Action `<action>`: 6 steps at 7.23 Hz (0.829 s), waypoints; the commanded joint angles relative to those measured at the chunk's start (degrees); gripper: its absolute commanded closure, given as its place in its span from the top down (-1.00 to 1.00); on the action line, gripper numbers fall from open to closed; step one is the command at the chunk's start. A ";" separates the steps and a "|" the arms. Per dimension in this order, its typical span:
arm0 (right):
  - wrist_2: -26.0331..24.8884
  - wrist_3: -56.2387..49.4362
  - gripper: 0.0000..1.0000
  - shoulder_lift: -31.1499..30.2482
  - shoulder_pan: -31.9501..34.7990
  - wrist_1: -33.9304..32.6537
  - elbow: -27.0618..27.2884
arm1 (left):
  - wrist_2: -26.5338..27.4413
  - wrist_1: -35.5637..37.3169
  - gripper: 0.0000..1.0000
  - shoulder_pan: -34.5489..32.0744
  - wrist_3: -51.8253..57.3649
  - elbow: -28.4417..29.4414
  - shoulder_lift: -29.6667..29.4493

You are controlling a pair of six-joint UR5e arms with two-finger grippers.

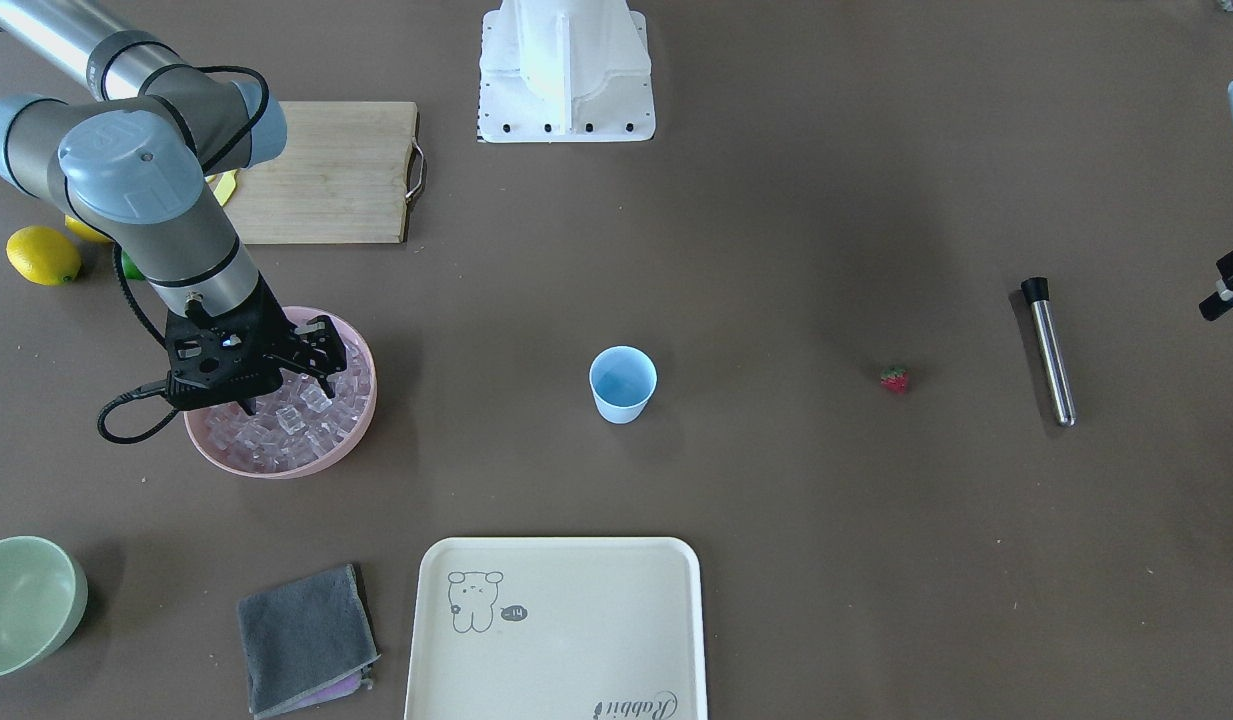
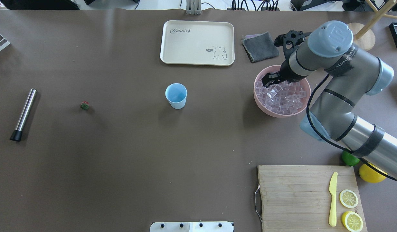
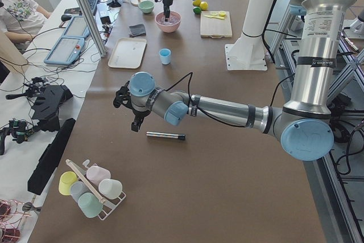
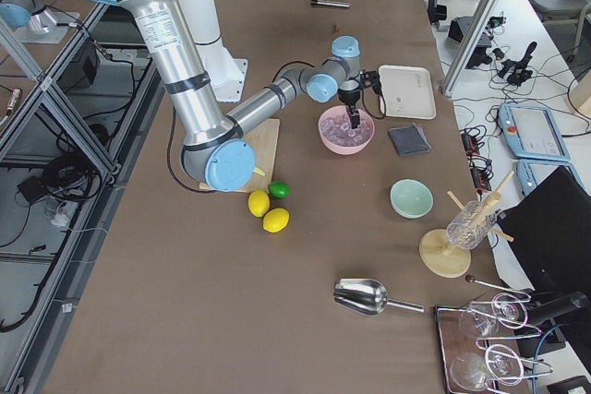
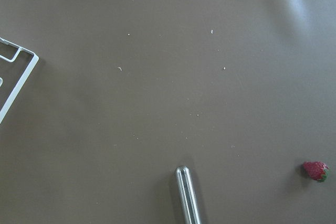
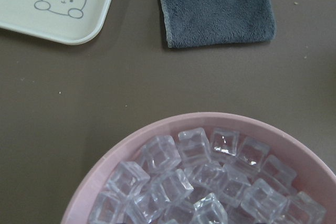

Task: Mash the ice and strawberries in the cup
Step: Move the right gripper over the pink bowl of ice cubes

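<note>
Ice-fetching step: reaching into bowl with right gripper, spread apart above ice. Next: clamping one cube, lifting clear, carrying to empty cup.

Robotics lab: a robot arm is reaching over a big brown table, control tablets are lying at left, a metal frame post is rising upper left, and a person is sitting beside it.
</note>
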 commanded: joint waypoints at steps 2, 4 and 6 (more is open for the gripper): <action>-0.29 2.86 0.51 -0.30 -1.74 3.06 -2.27 | 0.00 -0.05 0.94 0.10 0.01 -0.18 0.07; 0.15 3.93 0.51 -0.56 -2.01 3.33 -1.57 | 0.00 -0.05 0.94 0.10 0.01 0.26 -0.19; 0.15 3.24 0.51 -1.87 -2.10 3.41 -1.65 | 0.00 -0.05 0.94 0.10 -0.16 -0.18 -0.11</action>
